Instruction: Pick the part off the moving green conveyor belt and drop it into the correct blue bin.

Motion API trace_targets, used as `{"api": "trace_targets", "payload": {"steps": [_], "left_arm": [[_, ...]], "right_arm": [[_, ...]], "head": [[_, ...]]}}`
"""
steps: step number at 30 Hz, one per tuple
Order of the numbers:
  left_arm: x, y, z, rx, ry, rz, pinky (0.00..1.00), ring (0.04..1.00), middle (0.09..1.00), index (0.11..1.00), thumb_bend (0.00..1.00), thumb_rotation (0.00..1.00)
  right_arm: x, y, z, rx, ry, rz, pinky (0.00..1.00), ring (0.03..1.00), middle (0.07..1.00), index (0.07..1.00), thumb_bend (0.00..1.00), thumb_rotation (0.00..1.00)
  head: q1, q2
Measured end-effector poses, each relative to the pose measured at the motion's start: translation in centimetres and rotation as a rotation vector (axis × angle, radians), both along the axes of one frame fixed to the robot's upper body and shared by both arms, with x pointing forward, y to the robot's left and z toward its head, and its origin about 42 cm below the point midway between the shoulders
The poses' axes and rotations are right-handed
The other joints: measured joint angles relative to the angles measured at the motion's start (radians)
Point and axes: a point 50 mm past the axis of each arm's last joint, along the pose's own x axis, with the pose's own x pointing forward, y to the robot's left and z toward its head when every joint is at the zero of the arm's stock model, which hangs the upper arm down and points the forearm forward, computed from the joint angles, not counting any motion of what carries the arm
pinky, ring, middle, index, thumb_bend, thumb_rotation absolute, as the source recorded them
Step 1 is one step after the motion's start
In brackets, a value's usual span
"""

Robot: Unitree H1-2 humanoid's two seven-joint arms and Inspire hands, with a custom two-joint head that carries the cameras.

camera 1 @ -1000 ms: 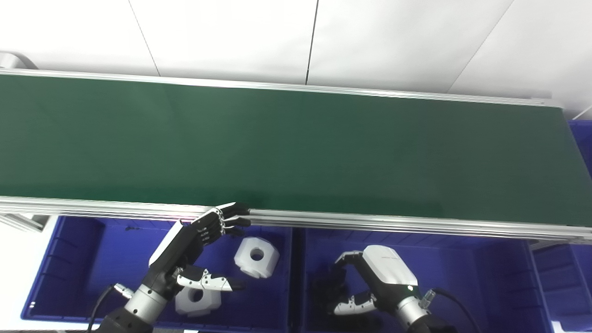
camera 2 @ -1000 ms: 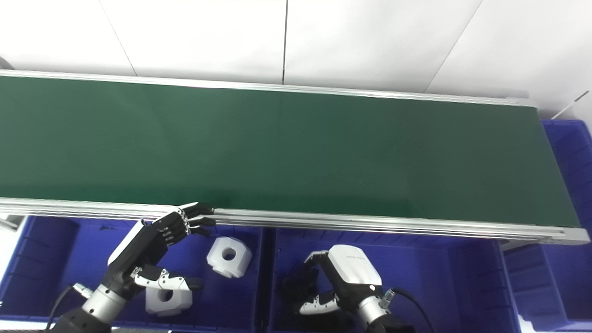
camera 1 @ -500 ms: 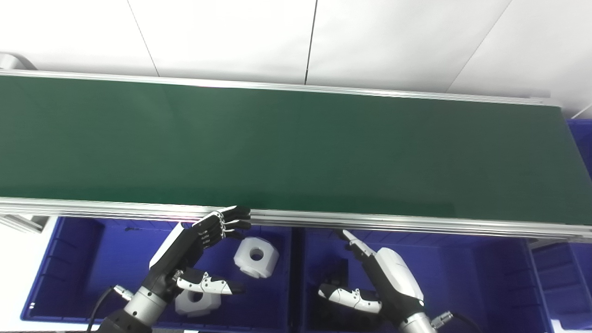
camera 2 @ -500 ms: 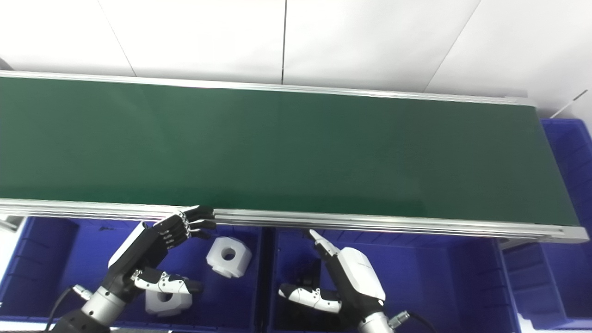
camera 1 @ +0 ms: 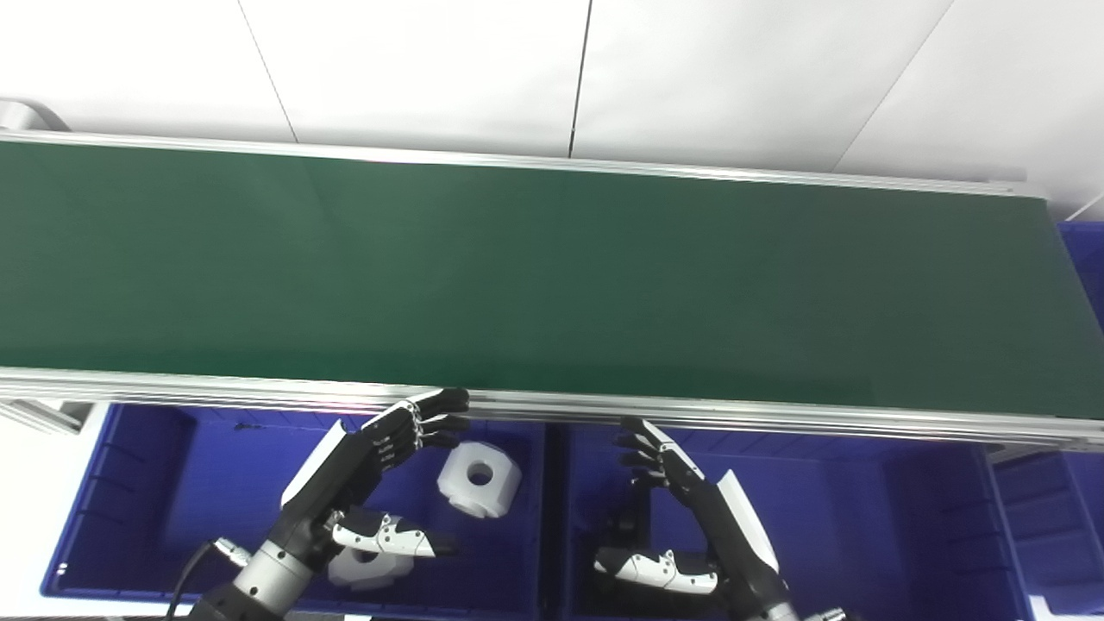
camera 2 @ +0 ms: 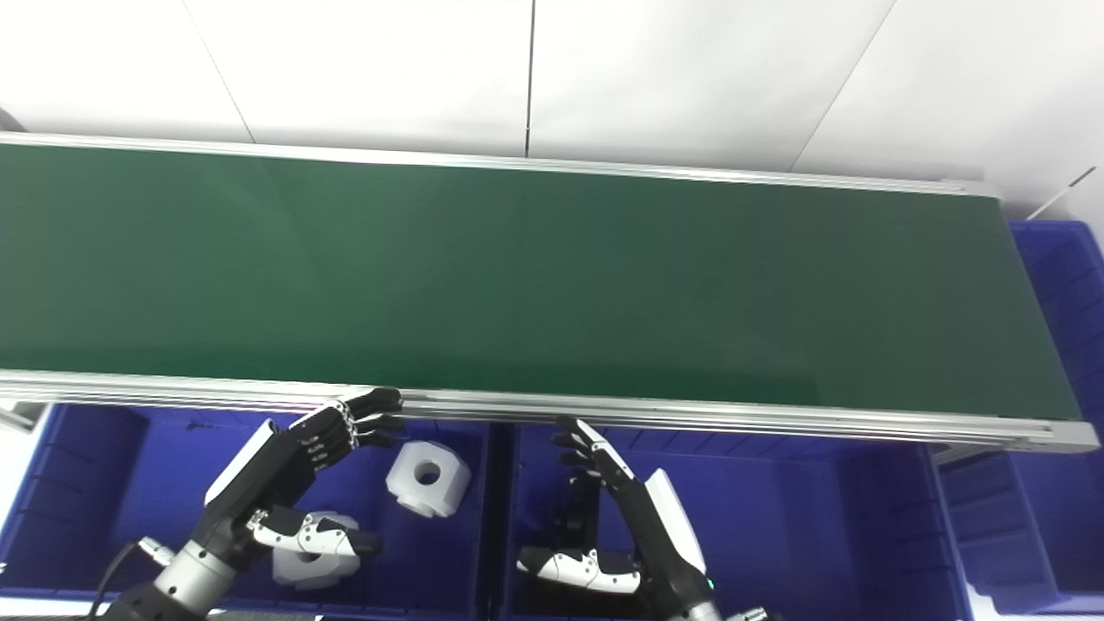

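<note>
The green conveyor belt runs across the view and carries no part. My left hand is open and empty over the left blue bin, its fingertips near the belt's front rail. Two white blocky parts with a round hole lie in that bin, one right of the hand and one partly hidden under the thumb. My right hand is open over the middle blue bin, fingers stretched toward the rail. A dark part lies in that bin below it, hard to make out.
The belt's aluminium front rail runs just above both hands. A smaller blue bin stands at the lower right and another blue bin past the belt's right end. A white wall is behind the belt.
My right hand has gone from curled over the dark part to open, fingers stretched up toward the rail, with the part left in the bin. My left hand has barely moved.
</note>
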Motion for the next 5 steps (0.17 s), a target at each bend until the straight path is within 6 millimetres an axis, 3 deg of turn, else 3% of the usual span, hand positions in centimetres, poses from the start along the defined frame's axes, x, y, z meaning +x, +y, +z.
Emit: {"api": "trace_targets", "payload": {"steps": [5], "left_arm": [[-0.19, -0.13, -0.34, 0.016, -0.004, -0.004, 0.74, 0.797, 0.851, 0.836, 0.82, 0.13]], "right_arm": [[-0.23, -0.2, -0.66, 0.007, -0.006, -0.011, 0.74, 0.813, 0.857, 0.909, 0.9, 0.41]], "head": [[0.012, -0.02]]}}
